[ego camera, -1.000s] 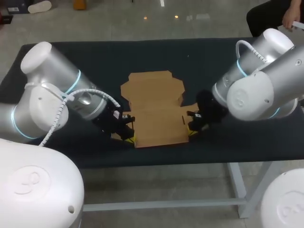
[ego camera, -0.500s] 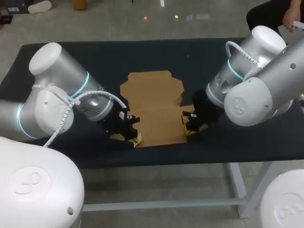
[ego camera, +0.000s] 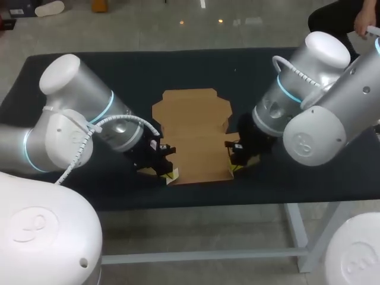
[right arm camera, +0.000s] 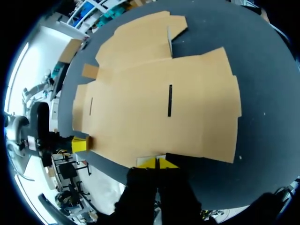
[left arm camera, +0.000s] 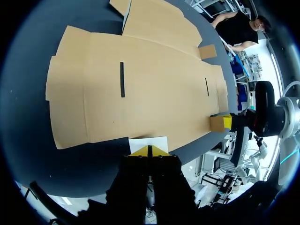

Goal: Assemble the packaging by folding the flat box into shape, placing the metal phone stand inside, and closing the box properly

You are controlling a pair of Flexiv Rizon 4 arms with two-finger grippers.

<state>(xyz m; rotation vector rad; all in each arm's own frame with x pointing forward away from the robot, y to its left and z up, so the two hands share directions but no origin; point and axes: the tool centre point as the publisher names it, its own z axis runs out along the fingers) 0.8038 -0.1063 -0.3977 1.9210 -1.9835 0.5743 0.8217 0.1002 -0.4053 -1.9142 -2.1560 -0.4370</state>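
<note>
Flat box: matt brown cardboard, smooth-faced, with pressed fold lines. Bench: dark, matt, cloth-like cover over a pale painted frame. Left arm and right arm: satin silver metal links with glossy white caps. Fingers: matt black bodies with smooth, bright yellow tips.

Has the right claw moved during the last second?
Yes. The right claw has moved slightly toward the flat box, shut on its near right corner.
</note>
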